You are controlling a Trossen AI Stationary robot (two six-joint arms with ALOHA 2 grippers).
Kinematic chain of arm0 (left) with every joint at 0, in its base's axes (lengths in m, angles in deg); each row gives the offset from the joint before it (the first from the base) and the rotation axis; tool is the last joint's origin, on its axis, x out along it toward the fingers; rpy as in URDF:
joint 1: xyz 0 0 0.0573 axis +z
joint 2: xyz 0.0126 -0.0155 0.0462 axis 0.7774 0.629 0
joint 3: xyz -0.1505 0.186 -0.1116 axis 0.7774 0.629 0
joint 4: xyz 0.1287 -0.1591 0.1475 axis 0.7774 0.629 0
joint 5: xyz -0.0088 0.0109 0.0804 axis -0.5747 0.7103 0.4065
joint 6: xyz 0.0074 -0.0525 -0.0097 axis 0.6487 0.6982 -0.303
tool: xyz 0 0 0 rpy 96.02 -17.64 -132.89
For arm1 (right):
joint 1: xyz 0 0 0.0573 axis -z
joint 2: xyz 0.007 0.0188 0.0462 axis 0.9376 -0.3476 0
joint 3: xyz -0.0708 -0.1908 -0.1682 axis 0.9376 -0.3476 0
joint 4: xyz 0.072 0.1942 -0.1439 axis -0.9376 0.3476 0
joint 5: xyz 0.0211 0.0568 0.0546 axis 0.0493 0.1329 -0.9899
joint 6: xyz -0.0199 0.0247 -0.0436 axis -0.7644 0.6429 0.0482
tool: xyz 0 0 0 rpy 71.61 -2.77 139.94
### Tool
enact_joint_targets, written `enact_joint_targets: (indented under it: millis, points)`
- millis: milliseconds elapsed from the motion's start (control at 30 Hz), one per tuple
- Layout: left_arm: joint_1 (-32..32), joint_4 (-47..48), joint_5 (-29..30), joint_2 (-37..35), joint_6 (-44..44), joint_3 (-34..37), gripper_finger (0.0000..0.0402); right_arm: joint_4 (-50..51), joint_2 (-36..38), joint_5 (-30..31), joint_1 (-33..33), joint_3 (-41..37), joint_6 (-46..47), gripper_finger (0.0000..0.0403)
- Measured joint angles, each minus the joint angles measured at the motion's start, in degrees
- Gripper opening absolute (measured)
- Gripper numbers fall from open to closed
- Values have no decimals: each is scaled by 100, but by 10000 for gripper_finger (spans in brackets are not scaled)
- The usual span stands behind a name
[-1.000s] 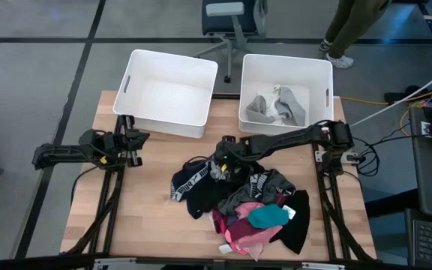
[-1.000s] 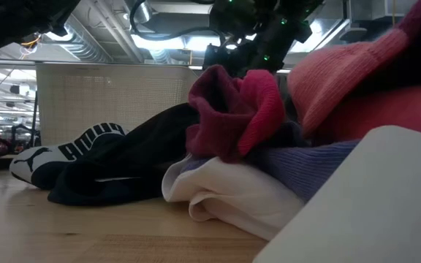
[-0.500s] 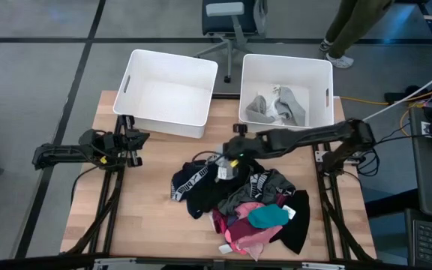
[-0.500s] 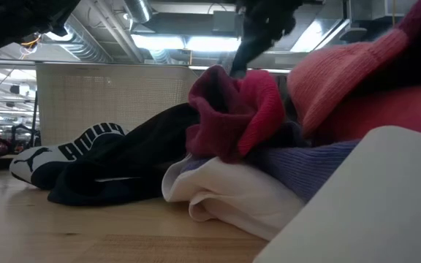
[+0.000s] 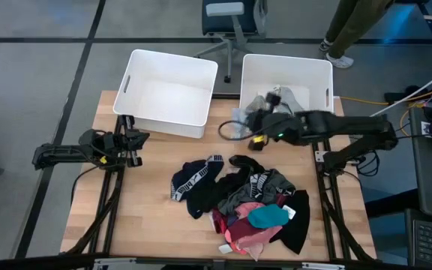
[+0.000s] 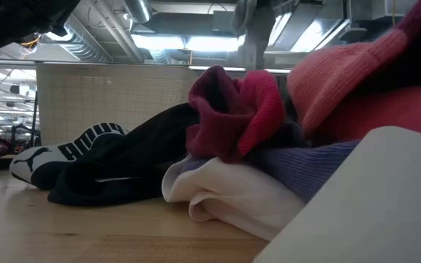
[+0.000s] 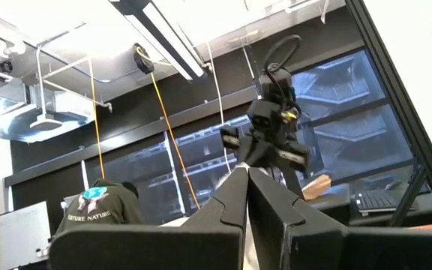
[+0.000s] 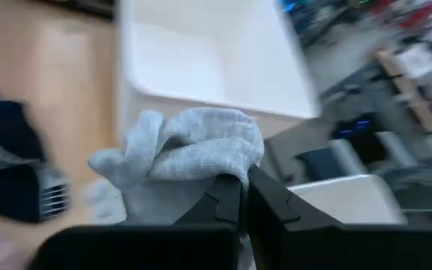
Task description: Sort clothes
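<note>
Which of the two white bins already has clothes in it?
The right bin, the one by the right arm: grey garments lie inside it. The left bin shows only its bare white floor.

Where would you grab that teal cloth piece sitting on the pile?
Pinch the raised middle of the teal fabric garment, coming straight down from above. It lies uppermost on the heap of clothes, bunched into a hump, so nothing covers it.

From above, motion blur smears the right tool (image 5: 240, 129) and its grey garment (image 5: 235, 127) at the worktop's far edge. At worktop height, the clothes pile (image 6: 232, 139) fills the frame, cut off at the right, with a white bin showing behind it.
</note>
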Motion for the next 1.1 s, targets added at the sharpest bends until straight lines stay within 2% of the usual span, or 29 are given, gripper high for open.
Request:
enact_joint_targets:
  millis: [200, 467, 700, 900, 1000, 1100]
  points:
    - [1, 2, 0, 0, 0, 2, 4, 61, 428, 794, 291, 339, -204, 14]
    - [2, 0, 0, 0, 2, 2, 4, 736, 795, 856, 1315, 397, -10, 14]
    - [2, 0, 0, 0, 2, 2, 4, 1605, 737, 80, 2414, 332, 899, 15]
    - [2, 2, -2, 0, 2, 2, 4, 1639, 727, -714, 3099, -116, 1166, 17]
    - [2, 0, -2, 0, 1, 2, 4, 1632, 724, -895, 3279, -401, 1171, 41]
    - [1, 0, -2, 0, 1, 2, 4, 1635, 723, -902, 3352, -572, 1171, 91]
